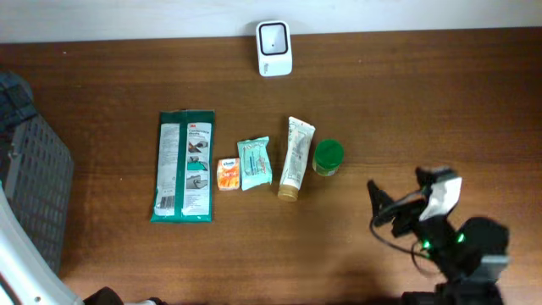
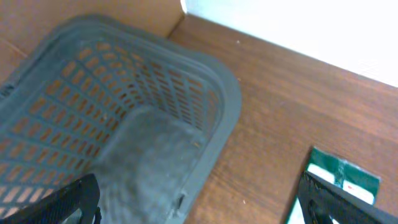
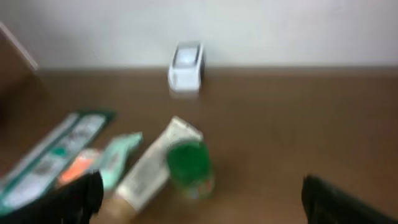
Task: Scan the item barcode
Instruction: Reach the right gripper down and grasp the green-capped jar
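1. the left gripper (image 2: pixel 199 194) stands wide open with nothing between its jaws; only its two dark fingertips (image 2: pixel 69 200) show at the bottom corners of its wrist view.
2. it hangs over the rim of a grey slotted basket (image 1: pixel 34 182) at the left edge of the table (image 1: pixel 440 102).
3. the right gripper (image 3: pixel 199 186) is wide open too and holds nothing; it sits over the front right part of the table, well apart from the goods.
4. five goods lie in a row at mid-table, none of them touched by a gripper.
5. from left to right: a large green wipes pack (image 1: pixel 184 166) lying flat, a small orange sachet (image 1: pixel 228 174), a teal tissue pack (image 1: pixel 254 163), a pale tube (image 1: pixel 295 158) with its cap toward the front, and a green jar (image 1: pixel 328 158) standing upright.
6. the sachet and the tissue pack touch; the tube lies just beside the jar.
7. the white scanner (image 1: pixel 273 48) stands at the far edge against the wall (image 1: pixel 127 17), well behind the row.
8. the right wrist view is blurred, yet shows the jar nearest, the tube beside it and the scanner beyond.
9. i cannot tell where any barcode faces.
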You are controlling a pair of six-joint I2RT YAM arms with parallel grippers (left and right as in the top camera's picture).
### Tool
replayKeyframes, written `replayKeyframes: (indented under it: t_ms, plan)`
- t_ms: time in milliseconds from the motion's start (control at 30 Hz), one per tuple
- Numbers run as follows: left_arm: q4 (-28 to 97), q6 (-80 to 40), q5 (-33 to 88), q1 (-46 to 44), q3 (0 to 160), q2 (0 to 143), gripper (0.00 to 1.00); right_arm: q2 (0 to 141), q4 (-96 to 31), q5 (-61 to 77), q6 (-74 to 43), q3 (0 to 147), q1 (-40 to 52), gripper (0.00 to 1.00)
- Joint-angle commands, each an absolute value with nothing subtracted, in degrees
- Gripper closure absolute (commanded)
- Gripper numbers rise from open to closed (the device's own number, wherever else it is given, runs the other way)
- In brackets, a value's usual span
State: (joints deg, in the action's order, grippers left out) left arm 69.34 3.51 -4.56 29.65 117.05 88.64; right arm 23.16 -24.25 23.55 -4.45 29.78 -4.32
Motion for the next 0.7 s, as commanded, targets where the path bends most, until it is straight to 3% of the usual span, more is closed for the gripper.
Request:
replayKeyframes:
  t_ms: [0,167,233,367,500,667]
  plan:
    - [69.54,4.4,-4.27,29.78,116.92,88.6,0.01,38.68,-35.53,28.45,-4.75,47.62,-4.51,0.02]
    - [69.54,4.4,-4.27,29.78,116.92,88.6,0.01,67.99,-64.36,28.32,-0.73,79.77,-4.4,0.02]
    - [69.54,4.4,-4.25,29.78,116.92,88.6,0.01,78.02,-69.23,26.46,1.28,89.62,-0.38,0.02]
    - [69.54,4.4,-4.27,29.78,116.92,88.6,0.01,86.21,-68.9,9.17,1.3,94.83,12.12,0.02]
    - [69.54,4.4,-4.25,29.78,116.92,88.6,0.01,94.72,-66.22,12.49,1.69,94.78,14.15,0.02]
    - [69.54,4.4,-4.27,29.78,116.92,88.6,0.01,108.75,-65.82,2.46,1.48,94.78,19.14,0.0]
